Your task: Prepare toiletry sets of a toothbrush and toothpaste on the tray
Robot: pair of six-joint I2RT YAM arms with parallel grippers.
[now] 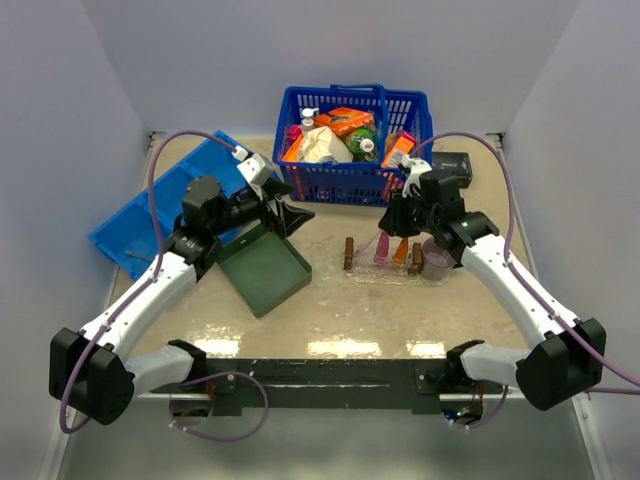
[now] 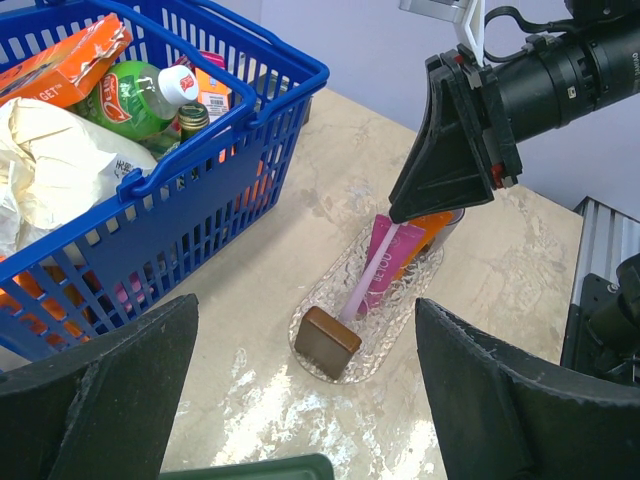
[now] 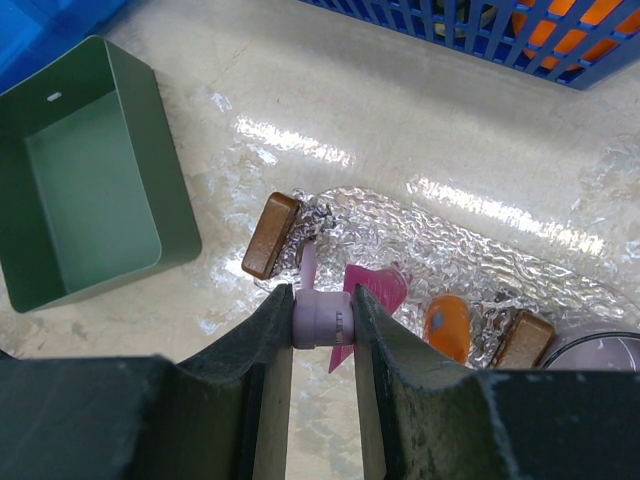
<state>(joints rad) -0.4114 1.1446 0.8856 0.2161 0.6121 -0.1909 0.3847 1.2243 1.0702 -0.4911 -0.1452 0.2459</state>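
Clamping the top of a lilac toothbrush (image 2: 365, 278), the right end effector (image 3: 318, 300) hangs over the tray (image 3: 400, 225), and the brush slants down toward one brown handle (image 3: 270, 235). A pink toothpaste tube (image 3: 375, 290) and an orange toothpaste tube (image 3: 447, 325) lie in the tray. The left end effector (image 1: 290, 212) hovers released, jaws spread wide.

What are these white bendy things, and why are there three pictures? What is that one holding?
They are robot arms, a left arm and a right arm. One picture looks down from above. The other two come from cameras on the wrists. On the table sit a blue basket of groceries, a green tray and a clear tray with a pink tube and an orange tube of toothpaste. The right claw pinches a lilac toothbrush over that tray. The left claw is open and empty.
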